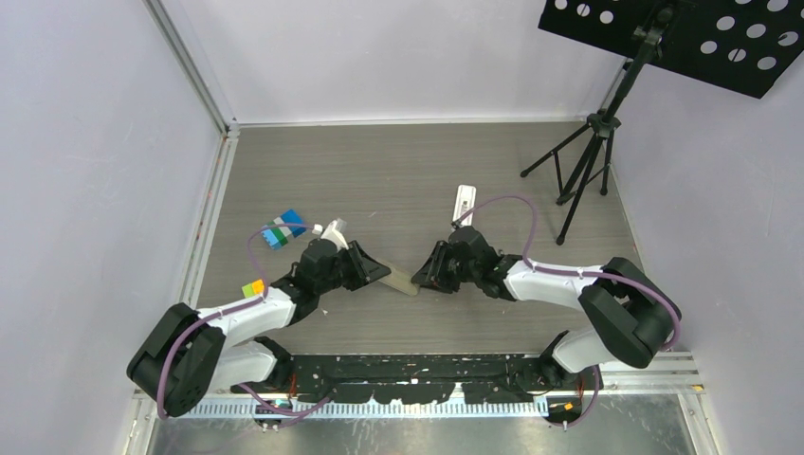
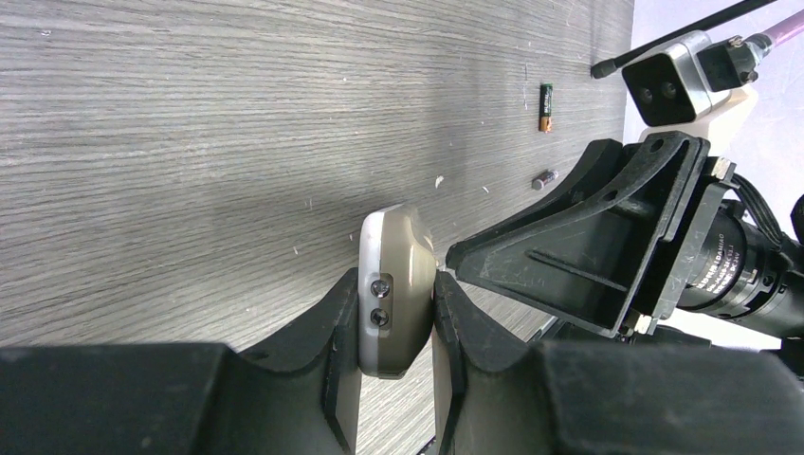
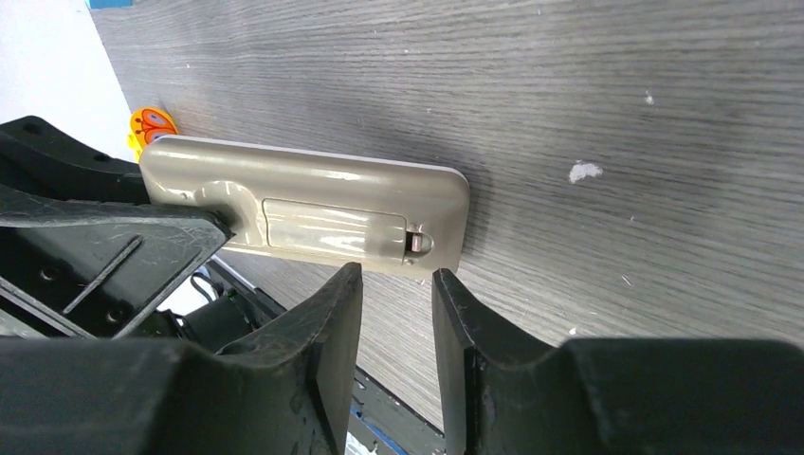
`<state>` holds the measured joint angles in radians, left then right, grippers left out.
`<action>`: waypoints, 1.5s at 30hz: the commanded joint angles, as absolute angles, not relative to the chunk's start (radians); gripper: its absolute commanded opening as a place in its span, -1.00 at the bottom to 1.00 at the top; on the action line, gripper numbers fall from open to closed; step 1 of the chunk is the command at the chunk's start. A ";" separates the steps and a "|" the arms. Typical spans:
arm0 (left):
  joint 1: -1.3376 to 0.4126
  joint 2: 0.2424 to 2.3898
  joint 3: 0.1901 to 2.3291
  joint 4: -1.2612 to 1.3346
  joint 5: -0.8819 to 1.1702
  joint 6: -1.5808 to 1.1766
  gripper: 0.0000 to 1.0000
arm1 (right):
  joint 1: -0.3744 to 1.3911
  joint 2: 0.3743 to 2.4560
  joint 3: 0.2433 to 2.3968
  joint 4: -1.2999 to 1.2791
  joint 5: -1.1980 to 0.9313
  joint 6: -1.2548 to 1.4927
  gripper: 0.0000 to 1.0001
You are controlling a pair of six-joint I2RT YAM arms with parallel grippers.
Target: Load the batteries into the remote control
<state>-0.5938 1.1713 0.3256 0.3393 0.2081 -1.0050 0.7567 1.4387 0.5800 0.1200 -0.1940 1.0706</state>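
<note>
The remote control (image 3: 303,204) is a bar with a tan back and a white face, held on edge just above the table. Its battery door is closed, with the latch (image 3: 417,243) at one end. My left gripper (image 2: 398,284) is shut on the remote's (image 2: 398,256) screwed end. My right gripper (image 3: 396,275) is open with nothing between its fingers, its tips just below the latch. In the top view the left gripper (image 1: 374,268) and right gripper (image 1: 427,275) face each other across the remote (image 1: 400,278). Two batteries lie beyond, one (image 2: 545,106) green and orange, one (image 2: 543,180) dark.
A small white rectangular device (image 1: 465,201) lies farther back on the table. Blue, white and green toy blocks sit at the left. A black tripod (image 1: 588,161) with a perforated plate (image 1: 702,33) stands at the back right. White walls enclose the table.
</note>
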 commanded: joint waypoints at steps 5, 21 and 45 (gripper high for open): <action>-0.598 1.197 0.313 0.188 0.157 -0.934 -1.00 | 0.761 1.476 0.641 0.177 -0.158 1.045 -0.25; -0.598 1.203 0.311 0.202 0.171 -0.949 -1.00 | 0.763 1.546 0.614 0.260 -0.204 1.111 -0.18; -0.598 1.197 0.312 0.212 0.191 -0.963 -1.00 | 0.764 1.591 0.646 0.184 -0.160 1.149 0.06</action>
